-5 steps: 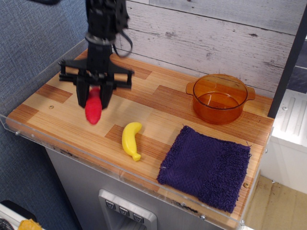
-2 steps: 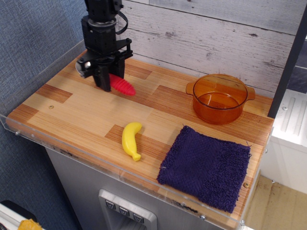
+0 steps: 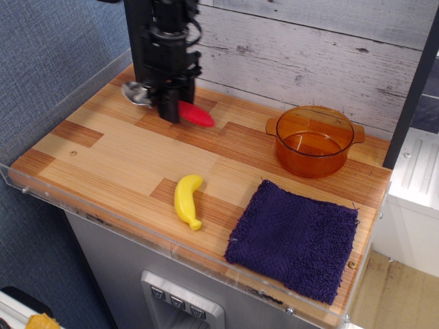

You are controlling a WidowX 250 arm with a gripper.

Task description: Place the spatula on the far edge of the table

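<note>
So the spatula [image 3: 184, 110] is now way up by the back of the desk [image 3: 116, 161], around 11 o'clock on the top, lying nearly level with its red handle poking toward 4 o'clock and the shiny bowl sticking out the other side toward 9; the pincer [image 3: 169, 108] is clamped on it around the middle, so it's gripping, not let go yet; a second ago the thing was hanging handle-down further forward, over the left-middle of the top, and a bit later it had swung flatter and moved back; now it's gone further back and slightly right, close to the plank wall; I read that as the carry being basically done, with only the lowering and release left; can't really tell whether the spatula is touching the wood or hovering just above it; everything else sits where it was: yellow banana [image 3: 187, 199] near 6 o'clock by the front rim, purple cloth [image 3: 295, 240] at 4 to 5, orange pot [image 3: 315, 140] at about 2, all well apart from the drop spot, so nothing in the way.
</note>
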